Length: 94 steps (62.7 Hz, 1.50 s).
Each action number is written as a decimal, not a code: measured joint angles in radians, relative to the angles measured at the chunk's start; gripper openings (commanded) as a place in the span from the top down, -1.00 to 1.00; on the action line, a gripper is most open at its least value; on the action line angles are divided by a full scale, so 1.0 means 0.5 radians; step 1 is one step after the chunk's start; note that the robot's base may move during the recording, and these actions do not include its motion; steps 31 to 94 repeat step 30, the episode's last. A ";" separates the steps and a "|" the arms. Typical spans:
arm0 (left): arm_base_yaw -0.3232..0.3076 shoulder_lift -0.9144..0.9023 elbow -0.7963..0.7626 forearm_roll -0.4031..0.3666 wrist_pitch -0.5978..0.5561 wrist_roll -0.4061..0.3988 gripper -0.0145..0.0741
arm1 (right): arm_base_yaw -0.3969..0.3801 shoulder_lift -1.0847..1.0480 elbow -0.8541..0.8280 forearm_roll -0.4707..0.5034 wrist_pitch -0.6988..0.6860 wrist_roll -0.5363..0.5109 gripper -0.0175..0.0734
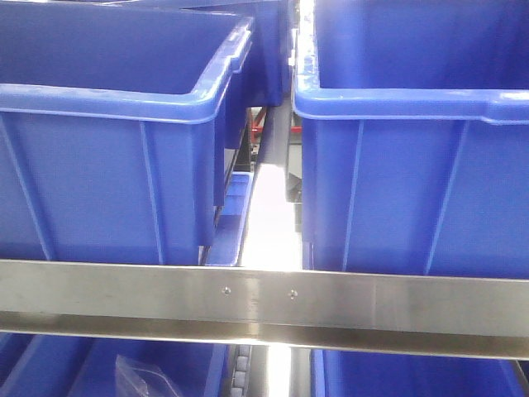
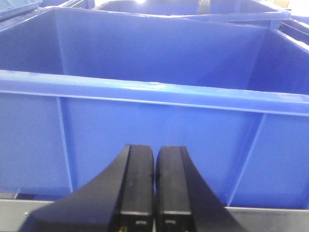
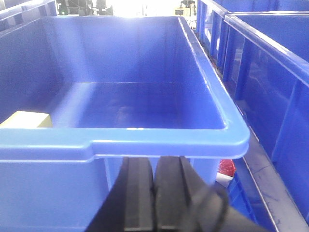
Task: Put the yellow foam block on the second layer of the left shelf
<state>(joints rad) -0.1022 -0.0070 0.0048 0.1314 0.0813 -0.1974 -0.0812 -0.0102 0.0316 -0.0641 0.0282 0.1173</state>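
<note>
The yellow foam block (image 3: 26, 119) lies on the floor of a blue bin (image 3: 159, 140), against its near left wall; only its top shows over the rim in the right wrist view. My right gripper (image 3: 154, 166) is shut and empty, just below that bin's front rim. My left gripper (image 2: 154, 154) is also shut with nothing in it, facing the front wall of another blue bin (image 2: 154, 92). Neither gripper shows in the front view.
Two blue bins (image 1: 116, 116) (image 1: 413, 107) stand side by side on a shelf behind a steel rail (image 1: 264, 302). More blue bins (image 1: 107, 368) sit on the layer below. A red and white item (image 3: 226, 170) lies low at the right.
</note>
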 measured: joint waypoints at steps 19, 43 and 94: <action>0.000 0.000 0.000 0.000 0.000 0.000 0.36 | 0.000 0.000 -0.001 0.000 0.000 0.000 0.54; 0.000 0.000 0.000 0.000 0.000 0.000 0.36 | 0.000 0.000 -0.001 0.000 0.000 0.000 0.54; 0.000 0.000 0.000 0.000 0.000 0.000 0.36 | 0.000 0.000 -0.001 0.000 0.000 0.000 0.54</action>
